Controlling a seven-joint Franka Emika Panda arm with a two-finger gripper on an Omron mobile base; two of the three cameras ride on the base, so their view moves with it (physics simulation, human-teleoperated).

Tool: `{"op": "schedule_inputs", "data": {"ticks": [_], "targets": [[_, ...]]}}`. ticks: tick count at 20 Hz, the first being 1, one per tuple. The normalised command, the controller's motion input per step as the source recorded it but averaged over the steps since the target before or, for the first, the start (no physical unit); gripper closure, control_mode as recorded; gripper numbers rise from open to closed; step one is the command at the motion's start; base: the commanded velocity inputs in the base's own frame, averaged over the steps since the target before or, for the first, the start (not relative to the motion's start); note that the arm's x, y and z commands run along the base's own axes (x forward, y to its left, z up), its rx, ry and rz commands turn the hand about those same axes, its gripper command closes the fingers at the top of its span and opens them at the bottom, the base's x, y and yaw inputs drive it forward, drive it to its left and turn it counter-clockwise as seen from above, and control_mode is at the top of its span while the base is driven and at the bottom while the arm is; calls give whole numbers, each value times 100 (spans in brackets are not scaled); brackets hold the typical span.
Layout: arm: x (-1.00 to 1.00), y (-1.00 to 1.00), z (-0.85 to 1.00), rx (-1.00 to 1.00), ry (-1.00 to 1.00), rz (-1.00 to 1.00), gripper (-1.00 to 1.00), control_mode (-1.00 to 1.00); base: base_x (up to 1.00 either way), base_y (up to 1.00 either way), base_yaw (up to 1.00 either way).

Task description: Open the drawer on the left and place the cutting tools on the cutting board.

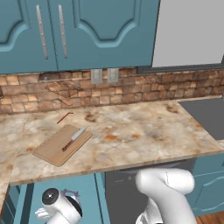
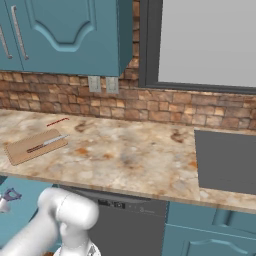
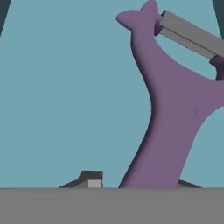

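The purple peeler (image 3: 175, 118) sits between the gripper (image 3: 138, 181)'s two fingertips, which are drawn in on its handle low inside the open teal drawer (image 3: 65, 96); its forked head shows by the arm at the counter's near left (image 1: 70, 194). On the cutting board (image 1: 52, 151), far left on the marbled counter (image 1: 140, 135), the knife (image 1: 73, 138) lies diagonally. A thin red stick (image 1: 64, 117) lies just beyond the board.

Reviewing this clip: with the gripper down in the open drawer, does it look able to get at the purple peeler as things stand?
Probably yes. In the hand view the purple peeler rises from between the fingers, with only the drawer floor behind it, so nothing blocks it. The gripper looks already closed on its handle.
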Motion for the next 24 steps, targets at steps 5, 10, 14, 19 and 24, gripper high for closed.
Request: {"op": "schedule_inputs", "data": {"ticks": [5, 10, 14, 19, 24], "targets": [[45, -2, 100, -2, -27, -6, 100, -100, 0, 0, 0], [95, -7, 100, 0, -24, -5, 100, -100, 0, 0, 0], [100, -1, 100, 1, -10, -11, 100, -100, 0, 0, 0], [100, 0, 100, 13, 1, -12, 100, -100, 0, 0, 0], [60, 0, 50, 11, 13, -2, 100, -100, 0, 0, 0]]}}
